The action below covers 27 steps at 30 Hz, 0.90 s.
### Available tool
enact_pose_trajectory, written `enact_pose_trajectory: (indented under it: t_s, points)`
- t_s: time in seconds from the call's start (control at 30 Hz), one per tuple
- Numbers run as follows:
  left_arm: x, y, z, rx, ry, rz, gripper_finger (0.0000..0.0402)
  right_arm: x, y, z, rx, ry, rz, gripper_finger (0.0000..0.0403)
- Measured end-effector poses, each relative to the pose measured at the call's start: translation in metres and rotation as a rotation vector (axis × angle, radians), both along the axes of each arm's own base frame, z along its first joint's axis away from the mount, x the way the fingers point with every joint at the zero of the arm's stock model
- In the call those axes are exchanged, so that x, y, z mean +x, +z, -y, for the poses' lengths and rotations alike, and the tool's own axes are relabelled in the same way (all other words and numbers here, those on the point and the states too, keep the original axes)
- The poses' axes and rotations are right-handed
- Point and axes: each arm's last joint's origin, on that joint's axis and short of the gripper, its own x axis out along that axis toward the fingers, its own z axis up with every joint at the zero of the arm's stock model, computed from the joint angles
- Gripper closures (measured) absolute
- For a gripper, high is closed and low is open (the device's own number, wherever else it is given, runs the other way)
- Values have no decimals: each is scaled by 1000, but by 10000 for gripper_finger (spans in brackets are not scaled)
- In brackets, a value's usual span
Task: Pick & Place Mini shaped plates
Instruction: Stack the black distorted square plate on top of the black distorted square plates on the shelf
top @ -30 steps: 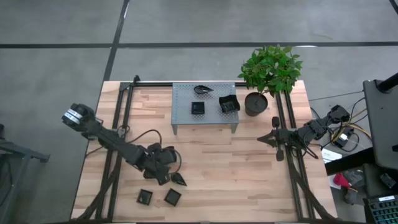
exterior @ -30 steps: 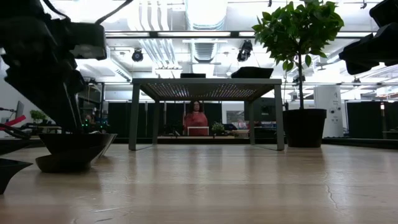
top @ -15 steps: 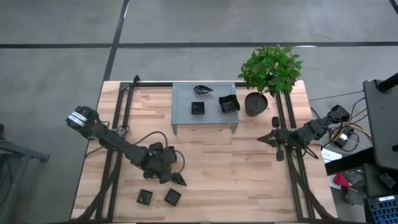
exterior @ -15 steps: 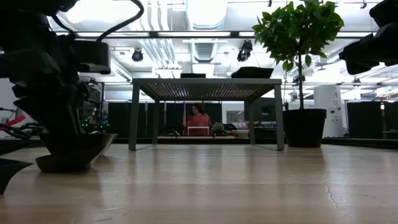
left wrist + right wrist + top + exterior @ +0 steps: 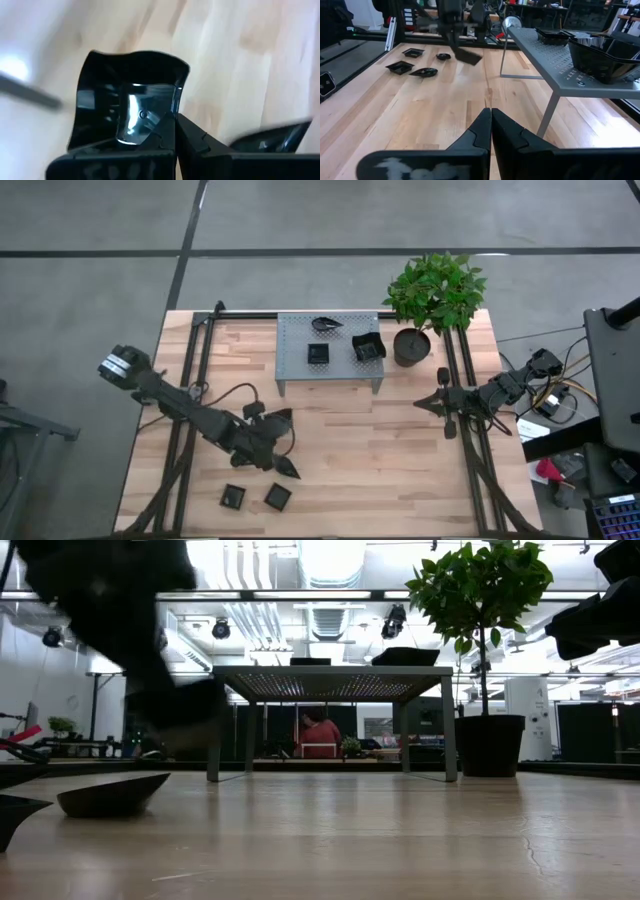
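My left gripper (image 5: 268, 430) hangs over the table's near left part, shut on a black wavy-edged square plate (image 5: 129, 95), which is off the wood. Under it a leaf-shaped plate (image 5: 288, 470) lies flat on the table, with two small square plates (image 5: 233, 496) (image 5: 278, 497) nearer the front edge. The grey perforated stand (image 5: 296, 370) at the far middle carries a leaf plate (image 5: 326, 324), a small square (image 5: 318, 353) and a wavy square (image 5: 368, 347). My right gripper (image 5: 491, 125) waits shut at the right edge, touching nothing. My left gripper pinches the wavy-edged plate by its rim (image 5: 169, 114) on the side nearest the wrist, the two fingers shut together on that one edge. The fingers slant downward onto it. The plate (image 5: 468, 55) is lifted clear of the table and tilted, sticking out beyond the fingertips.
A potted plant (image 5: 411, 347) stands right of the stand at the far right. Black rails (image 5: 190, 380) run along the table's left and right sides. Bare wood lies between the stand and the near plates. A person sits far behind the table (image 5: 318, 730).
My left gripper has shut on the wavy-edged plate and risen, lifting it off the table and tipping it. The leaf plate and the two small squares have stayed where they were.
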Motion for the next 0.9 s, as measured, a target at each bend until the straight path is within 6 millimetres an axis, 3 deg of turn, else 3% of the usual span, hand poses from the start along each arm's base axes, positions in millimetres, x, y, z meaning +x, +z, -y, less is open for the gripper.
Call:
enact_pose_trajectory:
  t_s: [0.2, 0.37, 0.9]
  points:
    - [16, 41, 0, 158, 31, 172, 401, 0, 0, 0, 0, 0, 0, 394]
    - [34, 62, -8, 237, 60, 319, 401, 0, 0, 0, 0, 0, 0, 394]
    - [73, 97, -81, 296, 208, 609, 401, 0, 0, 0, 0, 0, 0, 394]
